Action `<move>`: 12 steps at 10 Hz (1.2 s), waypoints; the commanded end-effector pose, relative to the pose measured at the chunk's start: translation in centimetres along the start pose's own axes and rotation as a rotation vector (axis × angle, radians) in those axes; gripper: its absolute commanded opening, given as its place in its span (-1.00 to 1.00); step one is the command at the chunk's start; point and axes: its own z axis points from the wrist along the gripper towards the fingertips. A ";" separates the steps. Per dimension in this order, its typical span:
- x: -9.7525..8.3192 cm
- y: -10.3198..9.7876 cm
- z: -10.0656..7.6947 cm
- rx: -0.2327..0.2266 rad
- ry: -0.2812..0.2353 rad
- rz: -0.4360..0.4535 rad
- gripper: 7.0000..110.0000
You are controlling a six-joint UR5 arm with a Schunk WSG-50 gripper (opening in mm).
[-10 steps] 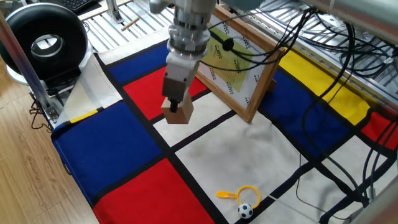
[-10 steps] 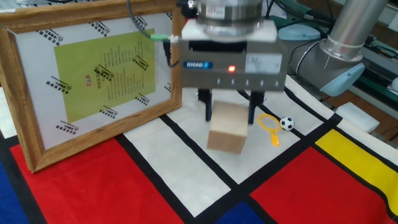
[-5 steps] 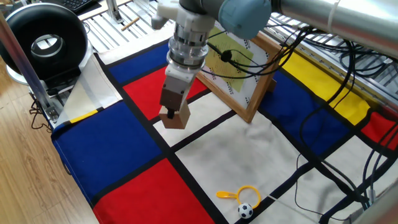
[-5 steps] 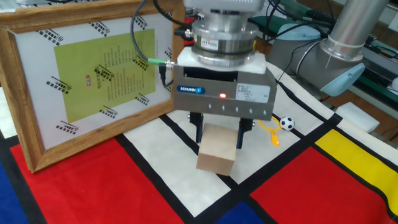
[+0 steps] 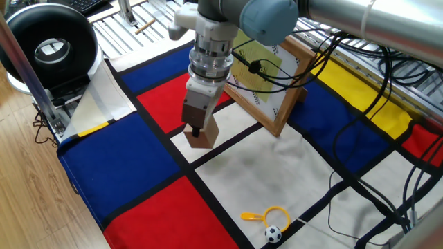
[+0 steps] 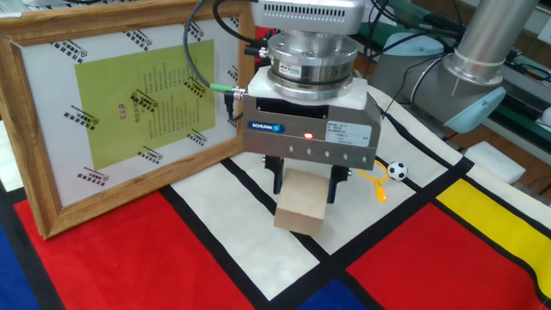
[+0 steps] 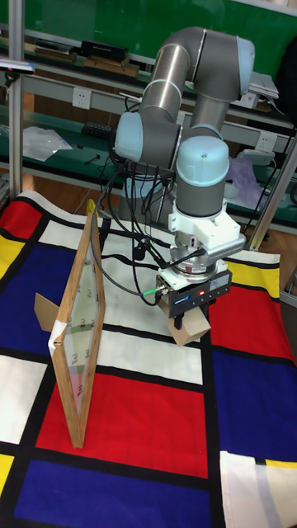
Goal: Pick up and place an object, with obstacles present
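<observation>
The object, a plain tan wooden cube (image 6: 302,203), hangs tilted just above the cloth, held between the fingers of my gripper (image 6: 305,186), which is shut on it. From the one fixed view the cube (image 5: 203,133) sits over a white panel near a black line, under the gripper (image 5: 198,128). The tall fixed view shows the cube (image 7: 189,324) beneath the gripper (image 7: 189,316). The obstacle, an upright wooden-framed picture (image 6: 129,99) with a yellow-green text sheet, stands just left of the gripper; it appears behind the arm as the picture (image 5: 277,83) and edge-on as the picture (image 7: 82,330).
A yellow ring (image 5: 271,215) and a tiny football (image 5: 273,234) lie on a white panel near the cloth's front edge; the ring (image 6: 373,172) and football (image 6: 396,170) sit right of the gripper. A black round device (image 5: 47,48) stands at the far left. Cables (image 5: 360,173) trail across the right side.
The gripper has moved lower with the cube still held. It turned a little between the oldest frame and now. The picture frame stayed put.
</observation>
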 end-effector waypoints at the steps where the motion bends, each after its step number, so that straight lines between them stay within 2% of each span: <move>1: -2.4 1.1 -0.2 -0.048 -0.098 -0.004 -1.00; 2: -3.2 1.0 -0.3 -0.042 -0.127 0.001 -1.00; 4: -5.3 -0.7 -0.6 0.025 -0.213 -0.004 -1.00; 5: -5.7 -0.9 -0.7 0.036 -0.231 -0.003 -1.00; 7: -6.4 -2.2 -1.0 0.088 -0.261 -0.004 -1.00; 8: -7.0 -1.9 -0.6 0.087 -0.281 0.000 -1.00; 12: -6.8 -2.0 2.8 0.087 -0.269 -0.008 -1.00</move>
